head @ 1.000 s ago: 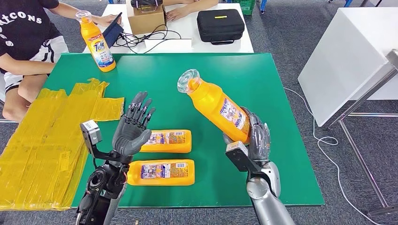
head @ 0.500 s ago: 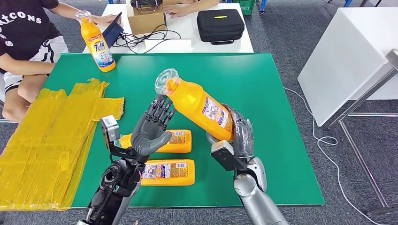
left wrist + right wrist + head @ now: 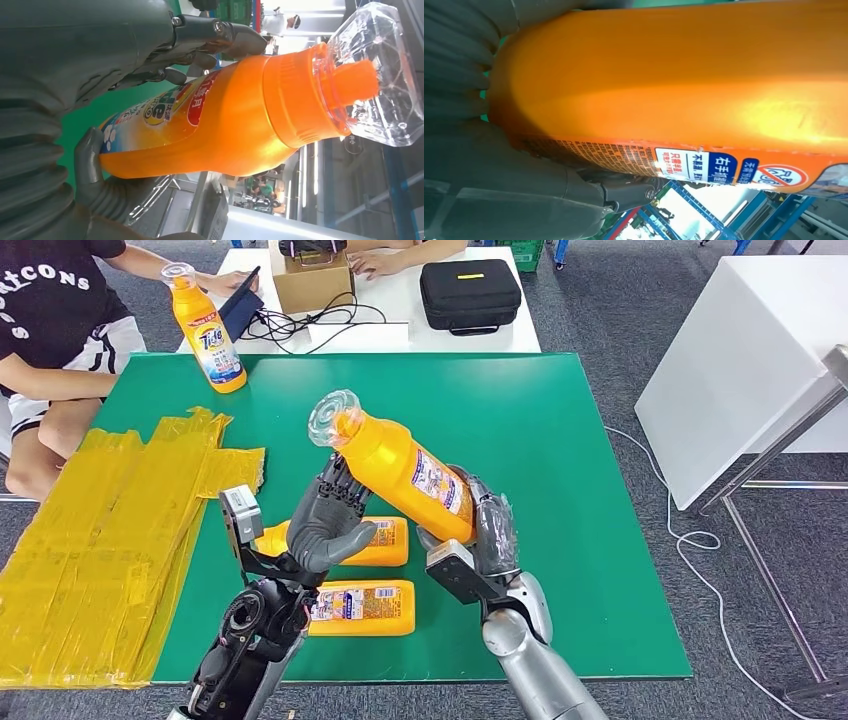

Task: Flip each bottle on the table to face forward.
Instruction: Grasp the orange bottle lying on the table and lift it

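Note:
My right hand (image 3: 487, 532) grips an orange detergent bottle (image 3: 410, 473) by its base, above the green table (image 3: 560, 440). The bottle tilts with its clear cap (image 3: 335, 418) up and toward the far left. In the right wrist view the bottle (image 3: 684, 75) lies against the palm. My left hand (image 3: 330, 518) is raised beside it, fingers spread. In the left wrist view the bottle (image 3: 235, 105) sits beside the open fingers, the thumb (image 3: 90, 160) clear of it. Two more bottles lie flat below: one (image 3: 375, 540) behind the left hand, one (image 3: 365, 607) nearer me. Another bottle (image 3: 207, 332) stands upright at the far left corner.
Yellow plastic sheets (image 3: 100, 530) cover the table's left side. A person (image 3: 50, 330) sits at the far left corner. Behind is a white table (image 3: 400, 310) with a black case (image 3: 469, 295), a cardboard box (image 3: 312, 282) and cables. A white table (image 3: 745, 360) stands at the right.
My right hand has carried the tilted bottle leftward toward my left hand. The left hand rose and moved right until its fingers reached the bottle.

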